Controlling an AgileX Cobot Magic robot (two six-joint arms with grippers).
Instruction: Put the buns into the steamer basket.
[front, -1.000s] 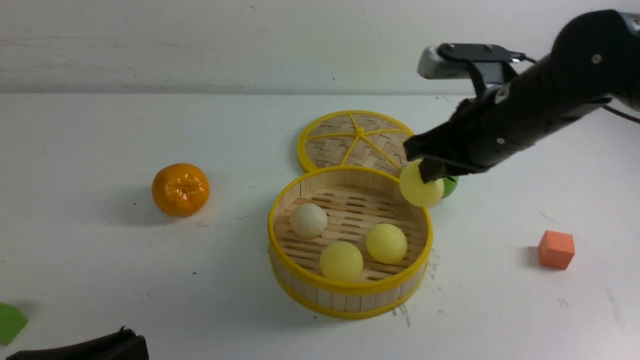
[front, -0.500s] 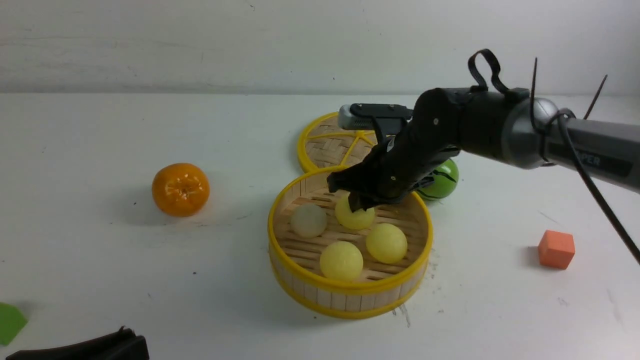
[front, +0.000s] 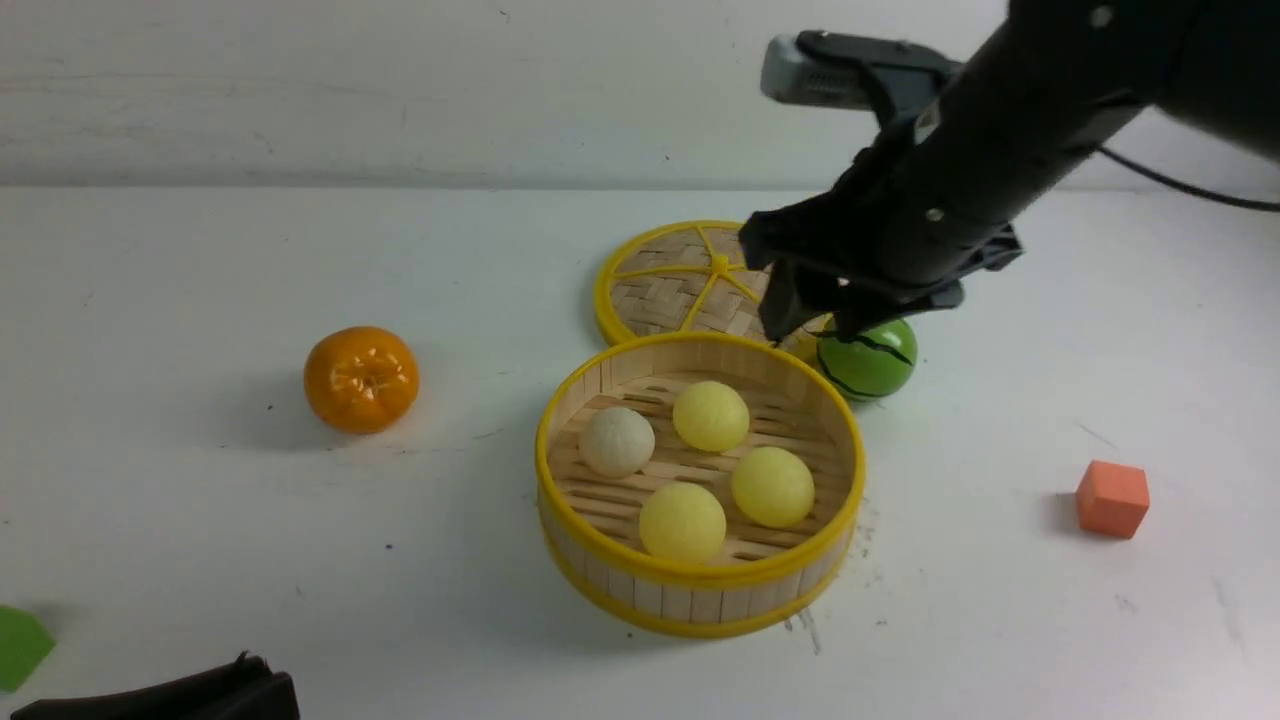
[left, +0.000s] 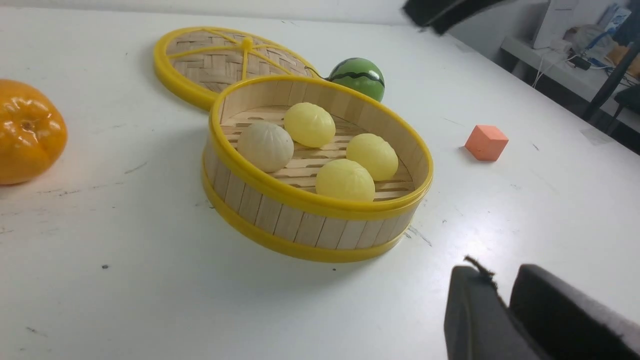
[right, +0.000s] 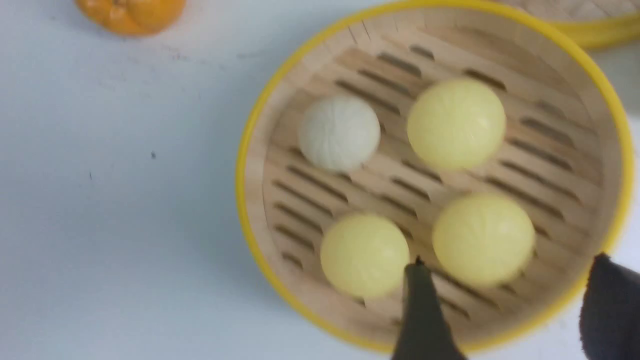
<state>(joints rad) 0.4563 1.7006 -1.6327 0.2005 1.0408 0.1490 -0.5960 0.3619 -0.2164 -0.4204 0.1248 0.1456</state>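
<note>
The steamer basket (front: 690, 600) stands mid-table, and inside it lie a cream-white bun (front: 617, 441) and three pale yellow buns (front: 710, 416) (front: 772, 486) (front: 682, 521). My right gripper (front: 808, 325) hangs open and empty above the basket's far rim. In the right wrist view its fingers (right: 422, 300) stand wide apart over the basket (right: 245, 165) and its buns (right: 456, 122). My left gripper (left: 500, 280) is held up near the table's front left, away from the basket (left: 320, 202). Its pads are slightly apart with nothing between them.
A flat woven lid (front: 680, 280) lies just behind the basket. A green striped watermelon ball (front: 868, 362) sits by the basket's far right rim. An orange (front: 361, 378) is to the left, an orange cube (front: 1112, 498) to the right, and a green scrap (front: 18, 645) at the front left.
My right gripper carried a yellow bun over the rim, set it down in the basket, opened and rose back toward the far rim. The left arm has not moved.
</note>
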